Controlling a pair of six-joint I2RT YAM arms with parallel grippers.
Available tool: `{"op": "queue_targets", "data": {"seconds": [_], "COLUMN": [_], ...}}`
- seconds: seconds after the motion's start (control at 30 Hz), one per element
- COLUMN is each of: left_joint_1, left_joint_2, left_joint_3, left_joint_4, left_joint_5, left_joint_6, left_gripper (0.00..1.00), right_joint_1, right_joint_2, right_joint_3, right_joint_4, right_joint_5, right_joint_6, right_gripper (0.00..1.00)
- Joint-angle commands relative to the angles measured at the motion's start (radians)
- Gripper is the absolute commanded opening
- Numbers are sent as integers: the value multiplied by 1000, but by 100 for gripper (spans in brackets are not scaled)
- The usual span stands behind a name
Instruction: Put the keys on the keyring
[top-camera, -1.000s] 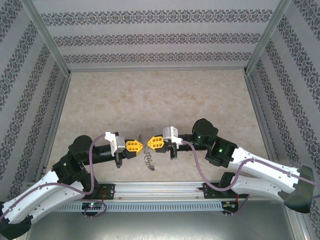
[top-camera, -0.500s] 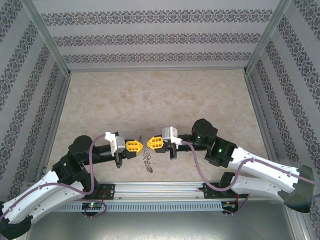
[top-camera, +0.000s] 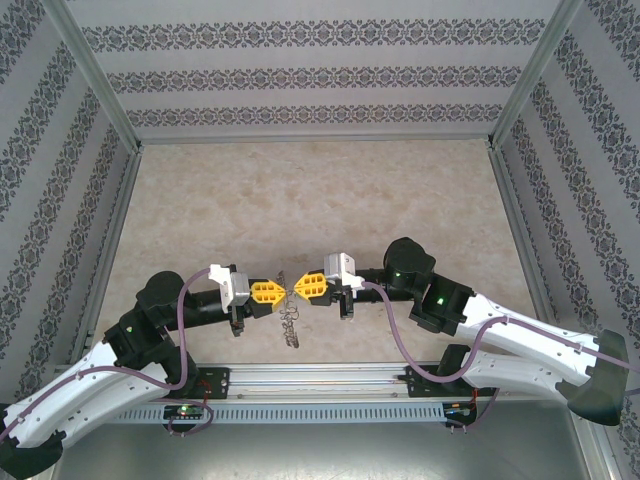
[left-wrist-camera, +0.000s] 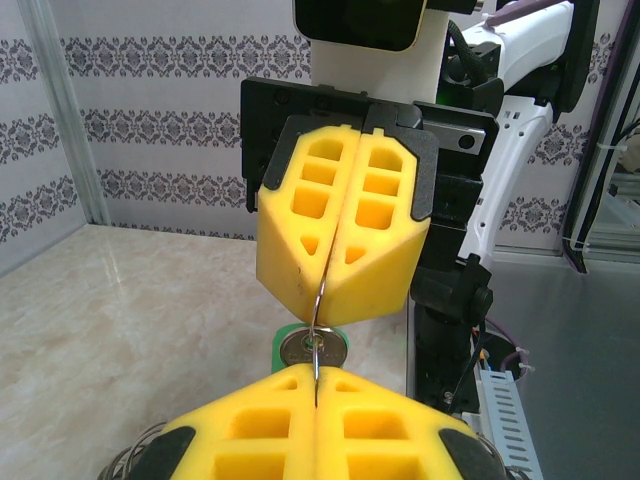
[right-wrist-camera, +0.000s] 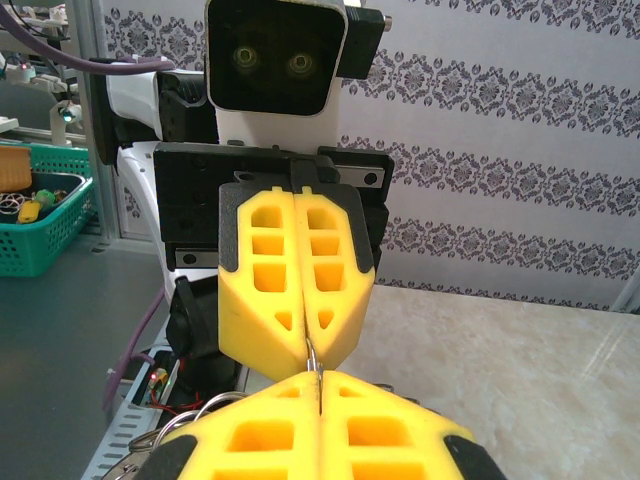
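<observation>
Lower centre of the top view: the yellow-foam left gripper and right gripper meet tip to tip, both clamped tight on the thin dark-grey wire keyring. Its visible strand runs vertically in the left wrist view. A silvery key with green tag sits behind, half hidden.

Dangling keyring drifted slightly left, now a touch lower in top view

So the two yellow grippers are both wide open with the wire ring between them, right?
No, both are shut. The left wrist view shows the right gripper and the left gripper each clamped on the thin wire keyring. The ring does run between them.
</observation>
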Motion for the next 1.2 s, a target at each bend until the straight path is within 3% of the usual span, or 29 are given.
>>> {"op": "queue_targets", "data": {"seconds": [0.0,1.17], "left_joint_1": [-12,-12], "left_joint_2": [-11,-19], "left_joint_3": [-4,-14], "left_joint_4": [77,93], "left_joint_5": [6,-5], "left_joint_6": [-6,-6], "left_gripper": [0,0], "right_joint_1": [14,14], "right_joint_2": [-5,-1], "right_joint_3": [35,36], "right_joint_4": [30,25], "right_joint_5": [-13,-20], "right_joint_6": [-19,-8], "right_gripper": [0,0]}}
